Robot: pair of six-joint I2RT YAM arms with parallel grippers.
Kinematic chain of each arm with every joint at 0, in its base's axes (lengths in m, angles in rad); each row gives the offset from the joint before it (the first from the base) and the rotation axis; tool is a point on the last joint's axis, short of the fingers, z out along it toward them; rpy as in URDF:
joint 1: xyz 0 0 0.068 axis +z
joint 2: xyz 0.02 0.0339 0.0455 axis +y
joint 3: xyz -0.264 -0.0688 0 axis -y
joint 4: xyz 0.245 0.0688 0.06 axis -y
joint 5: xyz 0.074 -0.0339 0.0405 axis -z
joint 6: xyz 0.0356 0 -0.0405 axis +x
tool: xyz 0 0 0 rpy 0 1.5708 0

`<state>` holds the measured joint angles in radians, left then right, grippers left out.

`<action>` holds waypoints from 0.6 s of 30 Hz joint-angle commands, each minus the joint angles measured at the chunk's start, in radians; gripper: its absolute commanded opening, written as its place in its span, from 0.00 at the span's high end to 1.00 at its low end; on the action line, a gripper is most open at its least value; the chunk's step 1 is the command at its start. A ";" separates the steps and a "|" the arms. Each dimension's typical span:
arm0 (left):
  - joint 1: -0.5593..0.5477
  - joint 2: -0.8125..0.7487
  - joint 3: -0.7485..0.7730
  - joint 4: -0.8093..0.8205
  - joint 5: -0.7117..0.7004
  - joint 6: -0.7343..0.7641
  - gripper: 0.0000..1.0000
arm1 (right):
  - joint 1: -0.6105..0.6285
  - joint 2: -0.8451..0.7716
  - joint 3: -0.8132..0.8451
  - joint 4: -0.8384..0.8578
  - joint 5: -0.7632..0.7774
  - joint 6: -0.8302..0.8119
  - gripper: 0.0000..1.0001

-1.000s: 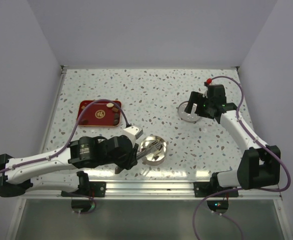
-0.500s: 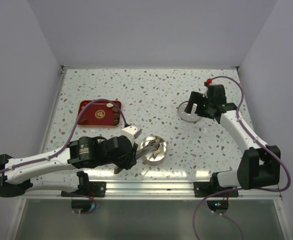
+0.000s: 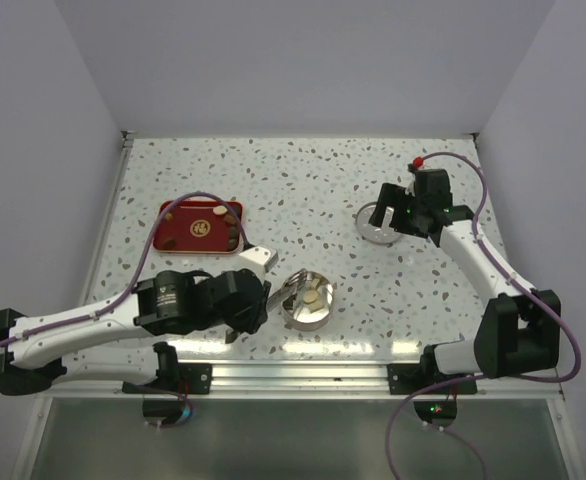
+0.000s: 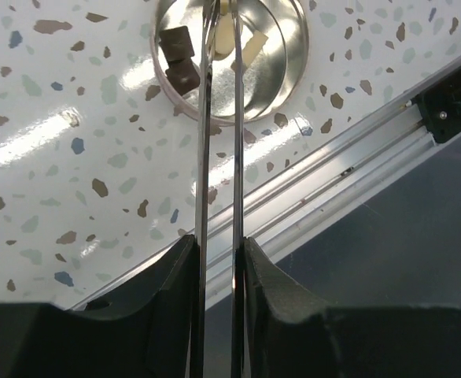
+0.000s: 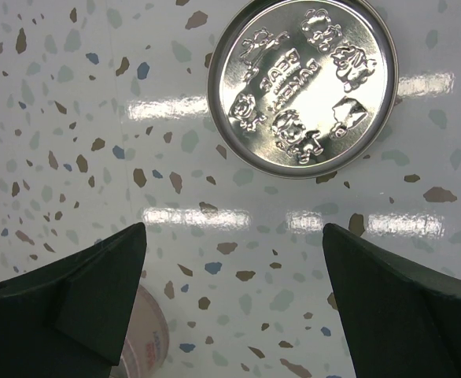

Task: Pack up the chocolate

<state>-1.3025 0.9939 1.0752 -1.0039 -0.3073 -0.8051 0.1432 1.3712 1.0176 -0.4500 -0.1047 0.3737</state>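
My left gripper [image 3: 265, 288] is shut on long metal tweezers [image 3: 283, 293], whose tips reach the left rim of the round tin [image 3: 323, 306]. In the left wrist view the gripper [image 4: 219, 268] clamps the two blades of the tweezers [image 4: 204, 157], which run up to the tin [image 4: 293, 63]. The tin holds dark chocolate pieces [image 4: 180, 57] and cream ones [image 4: 252, 49], also seen from the top as tan pieces [image 3: 313, 297]. Several more chocolates [image 3: 230, 232] lie on the red tray [image 3: 188, 232]. My right gripper [image 3: 398, 215] is open and empty above the tin's lid [image 5: 303, 87].
The embossed lid also shows in the top view [image 3: 376, 230], right of centre. A pale pinkish round object [image 5: 140, 339] shows at the lower left of the right wrist view. The table's metal front rail [image 4: 348, 150] runs just below the tin.
My left gripper has drawn back to the left with the tweezers. Their tips have left the middle of the tin, and tan pieces now show inside it. The right arm has not moved.
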 commanded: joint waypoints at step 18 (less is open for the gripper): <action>0.936 0.144 0.121 0.194 0.062 0.429 0.66 | -0.001 0.003 0.052 -0.012 -0.018 -0.018 0.03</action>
<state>-0.4175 1.1454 1.1988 -0.8799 -0.2924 -0.4900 0.1432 1.4071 1.0515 -0.4568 -0.1234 0.3721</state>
